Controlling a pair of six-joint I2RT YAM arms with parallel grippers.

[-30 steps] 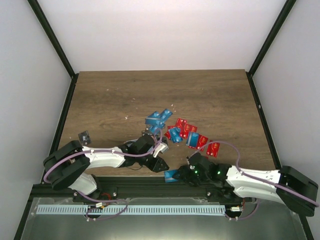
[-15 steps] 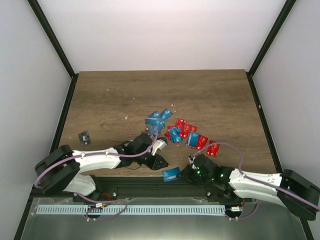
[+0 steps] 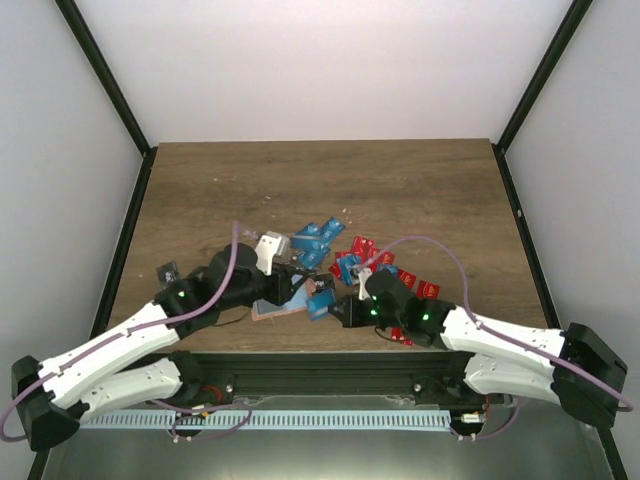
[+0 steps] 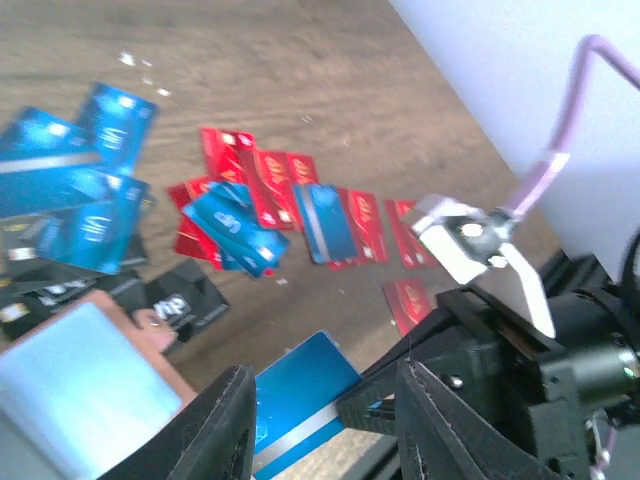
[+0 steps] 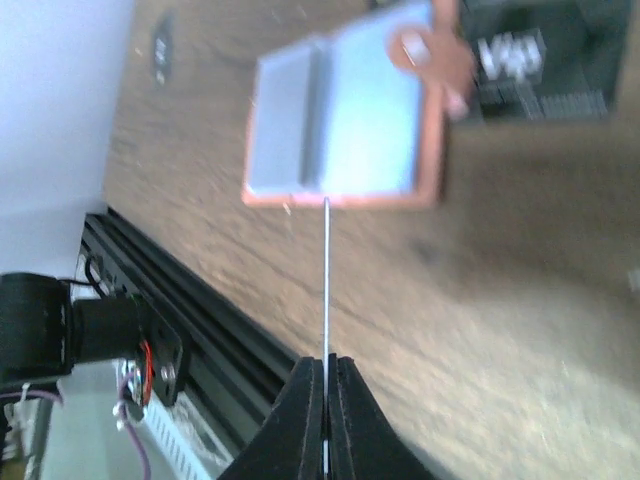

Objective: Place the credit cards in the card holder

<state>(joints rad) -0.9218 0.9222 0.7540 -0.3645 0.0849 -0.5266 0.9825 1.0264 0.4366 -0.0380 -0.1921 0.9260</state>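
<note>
1. Right wrist view: the right jaws clamped a blue card (edge-on, a thin line); the open card holder lay just ahead.
2. Left wrist view showed that card's face beyond the parted left jaws.

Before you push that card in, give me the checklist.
1. Grip: ok, right gripper shut on blue card, edge-on.
2. Opening: ok, holder shows its pale inside.
3. Aim: ok, card points at holder's rim by the middle fold.
4. Slot: cannot tell which one the card would enter.
5. Steadying: cannot tell, left gripper has jaws apart, holder beside one finger.
6. Path: ok, loose cards lie off to the side, none between card and holder.
</note>
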